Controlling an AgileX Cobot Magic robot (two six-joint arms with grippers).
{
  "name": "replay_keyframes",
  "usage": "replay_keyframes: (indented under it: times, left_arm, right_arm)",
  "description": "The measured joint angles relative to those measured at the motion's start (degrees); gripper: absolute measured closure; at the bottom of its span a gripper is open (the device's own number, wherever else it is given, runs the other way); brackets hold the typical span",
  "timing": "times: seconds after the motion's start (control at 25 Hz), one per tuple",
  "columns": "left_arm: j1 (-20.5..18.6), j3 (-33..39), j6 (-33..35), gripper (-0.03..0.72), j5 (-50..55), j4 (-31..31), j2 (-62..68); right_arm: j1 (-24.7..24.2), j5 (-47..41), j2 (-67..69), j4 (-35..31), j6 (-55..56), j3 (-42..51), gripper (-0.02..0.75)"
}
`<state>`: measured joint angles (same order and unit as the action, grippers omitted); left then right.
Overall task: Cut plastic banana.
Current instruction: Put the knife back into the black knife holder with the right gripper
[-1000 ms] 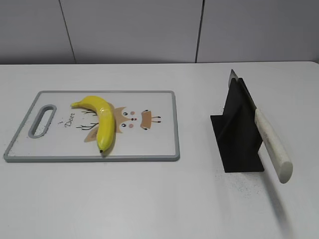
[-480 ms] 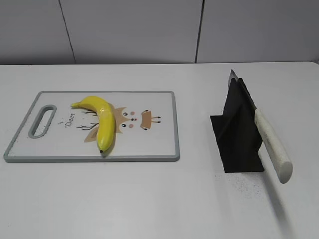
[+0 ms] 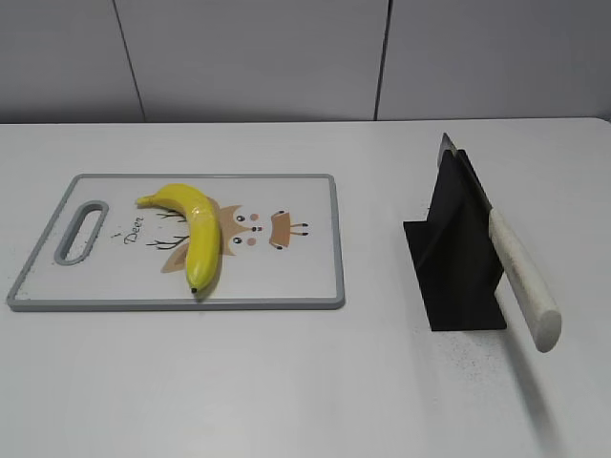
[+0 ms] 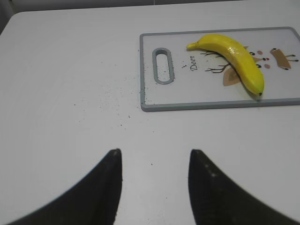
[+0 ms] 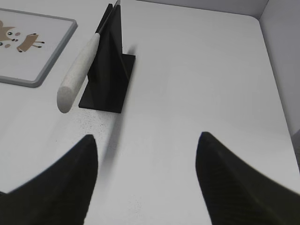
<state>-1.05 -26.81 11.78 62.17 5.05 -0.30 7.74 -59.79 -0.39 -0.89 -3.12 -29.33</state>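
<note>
The plastic banana (image 3: 196, 232) is glossy yellow and curved, and lies whole on a white cutting board (image 3: 286, 277) with a grey rim at the left. It also shows in the left wrist view (image 4: 234, 58) on the board (image 4: 197, 93). A knife with a white handle (image 3: 520, 277) rests slanted in a black stand (image 3: 456, 258) at the right; the right wrist view shows the handle (image 5: 78, 72) and stand (image 5: 110, 70). My left gripper (image 4: 154, 152) is open and empty, well short of the board. My right gripper (image 5: 147, 136) is open and empty, short of the stand.
The white table (image 3: 305, 382) ends at a grey wall behind. The right wrist view shows the table's right edge (image 5: 274, 70). The board has a handle slot (image 3: 84, 229) at its left end.
</note>
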Motion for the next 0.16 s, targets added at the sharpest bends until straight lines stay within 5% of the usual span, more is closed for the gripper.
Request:
replay_keyframes:
  times: [0.16]
  left_arm:
    - [0.0,0.0,0.0,0.234,0.0,0.0,0.0]
  right_arm:
    - [0.0,0.0,0.0,0.0,0.0,0.0,0.24]
